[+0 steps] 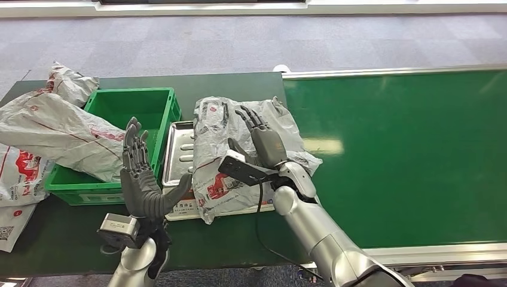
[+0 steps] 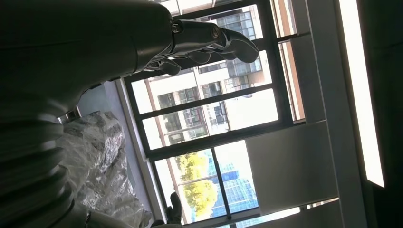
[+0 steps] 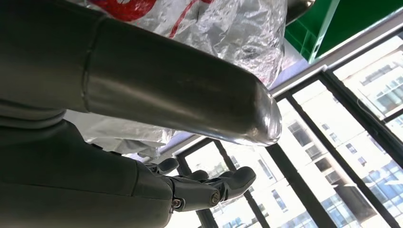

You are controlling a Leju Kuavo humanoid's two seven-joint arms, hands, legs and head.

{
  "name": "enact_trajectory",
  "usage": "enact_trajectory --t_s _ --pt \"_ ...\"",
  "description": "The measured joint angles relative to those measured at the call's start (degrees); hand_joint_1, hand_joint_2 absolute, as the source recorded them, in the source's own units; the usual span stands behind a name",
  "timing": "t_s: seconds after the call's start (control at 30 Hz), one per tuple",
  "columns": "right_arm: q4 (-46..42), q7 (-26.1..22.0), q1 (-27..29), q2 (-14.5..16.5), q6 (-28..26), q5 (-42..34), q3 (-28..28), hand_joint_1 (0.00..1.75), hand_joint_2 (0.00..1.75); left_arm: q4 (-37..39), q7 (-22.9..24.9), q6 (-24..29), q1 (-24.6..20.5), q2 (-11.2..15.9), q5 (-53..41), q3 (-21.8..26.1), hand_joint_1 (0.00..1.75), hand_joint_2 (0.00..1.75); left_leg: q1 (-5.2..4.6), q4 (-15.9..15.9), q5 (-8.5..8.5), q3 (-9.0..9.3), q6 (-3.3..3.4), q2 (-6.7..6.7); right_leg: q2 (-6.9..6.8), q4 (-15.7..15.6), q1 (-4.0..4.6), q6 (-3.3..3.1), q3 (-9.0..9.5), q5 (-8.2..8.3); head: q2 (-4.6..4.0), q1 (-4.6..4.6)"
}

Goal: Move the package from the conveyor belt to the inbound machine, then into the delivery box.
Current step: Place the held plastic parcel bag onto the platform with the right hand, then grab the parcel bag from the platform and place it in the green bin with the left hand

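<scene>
The package (image 1: 210,170), a crumpled grey plastic bag with red print, lies on the silver tray (image 1: 177,149) of the inbound machine, just left of the conveyor belt (image 1: 406,149). My right hand (image 1: 263,141) lies flat over the package's upper part with fingers stretched out, gripping nothing. The right wrist view shows that hand's thumb (image 3: 190,95) and spread fingers (image 3: 209,187) below the package (image 3: 233,28). To the left of the tray, my left hand (image 1: 139,176) stands upright, fingers apart and empty, its thumb reaching toward the package's lower left edge. The left wrist view shows the fingers (image 2: 209,42) and the package (image 2: 100,156).
A green crate (image 1: 133,93) stands left of the tray, with another grey bag (image 1: 57,125) draped over its left wall. More bags (image 1: 18,170) lie at the table's left edge. A black cable hangs below my right wrist. Grey floor lies beyond the table.
</scene>
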Motion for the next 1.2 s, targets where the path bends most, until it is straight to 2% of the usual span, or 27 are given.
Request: enact_trajectory --t_s 0.53,0.77,0.9,0.97,1.03,1.13,1.2 --pt "-3.8 0.1 1.7 -1.1 -0.3 0.0 -0.3 0.0 0.0 -0.4 0.0 0.3 0.5 0.3 0.2 0.0 0.0 1.75 0.0 0.0 0.0 0.0 0.0 0.0 0.0 0.0 0.0 0.0 0.0 0.0 0.0 0.01" --pt "-4.8 -0.1 2.4 -1.2 -3.6 -0.7 -0.4 0.0 0.0 -0.5 0.0 0.6 0.7 0.4 0.2 0.0 0.0 1.75 0.0 0.0 0.0 0.0 0.0 0.0 0.0 0.0 0.0 0.0 -0.01 0.0 0.0 0.0" --pt "-5.5 -0.7 3.5 -1.3 -5.9 -1.4 -0.6 0.0 1.75 -0.3 0.0 0.5 0.9 0.4 0.2 0.1 0.0 1.75 0.0 0.0 0.0 -0.01 0.0 0.0 0.0 0.0 0.0 0.0 -0.01 0.0 0.0 0.0" --pt "-6.0 -1.0 4.2 -1.3 -9.3 -0.6 -0.8 0.0 1.75 -0.1 0.0 0.4 0.9 0.4 0.1 0.3 0.0 1.75 0.0 0.0 0.0 0.0 0.0 -0.01 0.0 0.0 0.0 0.0 -0.02 0.0 0.0 -0.01" --pt "-8.9 -3.8 7.0 -0.8 -14.3 1.2 -2.6 0.0 1.75 0.2 0.0 0.5 1.1 0.4 -0.5 0.6 0.0 1.75 0.0 0.0 0.0 0.0 0.0 -0.05 -0.04 0.0 0.0 0.0 -0.02 -0.01 0.0 0.0" --pt "-22.8 -9.9 15.1 1.2 -18.3 1.0 -9.5 0.0 1.75 0.7 0.0 0.9 1.8 0.3 -1.5 0.9 0.0 1.75 -0.01 0.0 -0.01 -0.16 0.0 -0.25 -0.25 0.0 -0.01 0.0 -0.1 -0.05 0.0 -0.02" --pt "-32.5 -10.9 19.5 2.0 -18.7 -1.3 -13.8 0.0 1.75 0.8 0.0 1.1 2.5 0.3 -1.7 1.0 0.0 1.75 -0.02 0.0 -0.04 -0.23 0.02 -0.32 -0.35 0.0 -0.02 -0.01 -0.13 -0.11 0.0 -0.01"
